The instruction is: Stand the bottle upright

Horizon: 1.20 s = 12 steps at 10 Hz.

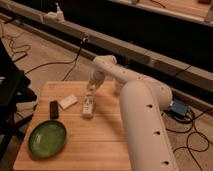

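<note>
The slim whitish bottle (88, 106), dark-labelled, is on the wooden table (110, 145), its far end just beneath the gripper (92, 89).

The end effector (92, 89) hangs at the far end of the bottle (88, 106) on the table (102, 146), beside a white block (68, 102) and a green frying pan.

1 white arm (145, 117) rising from lower right, elbow (106, 65) bent, gripper (91, 87) pointing down just below the elbow
</note>
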Motion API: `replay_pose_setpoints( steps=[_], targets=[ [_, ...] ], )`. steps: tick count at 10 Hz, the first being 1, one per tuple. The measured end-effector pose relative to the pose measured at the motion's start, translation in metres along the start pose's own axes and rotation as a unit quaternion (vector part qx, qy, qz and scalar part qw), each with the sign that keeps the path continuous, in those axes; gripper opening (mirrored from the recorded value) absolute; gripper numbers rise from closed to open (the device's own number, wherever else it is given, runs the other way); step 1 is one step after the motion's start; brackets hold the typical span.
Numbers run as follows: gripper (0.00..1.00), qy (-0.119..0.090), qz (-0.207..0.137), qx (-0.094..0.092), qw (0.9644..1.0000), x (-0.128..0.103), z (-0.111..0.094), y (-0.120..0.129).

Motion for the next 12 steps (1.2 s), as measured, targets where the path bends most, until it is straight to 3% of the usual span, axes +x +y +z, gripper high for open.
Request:
replay_pose_setpoints(
  steps=[1, 3, 5, 12],
  targets=[
    [0.00, -0.018, -0.003, -0.010, 0.9998, -0.010, -0.015, 0.006],
    [0.00, -0.079, -0.014, -0.026, 0.9964, -0.041, -0.061, 0.017],
    [0.00, -0.107, -0.014, -0.035, 0.9935, -0.054, -0.082, 0.020],
    [0.00, -0.105, -0.015, -0.037, 0.9936, -0.053, -0.080, 0.025]
  ],
)
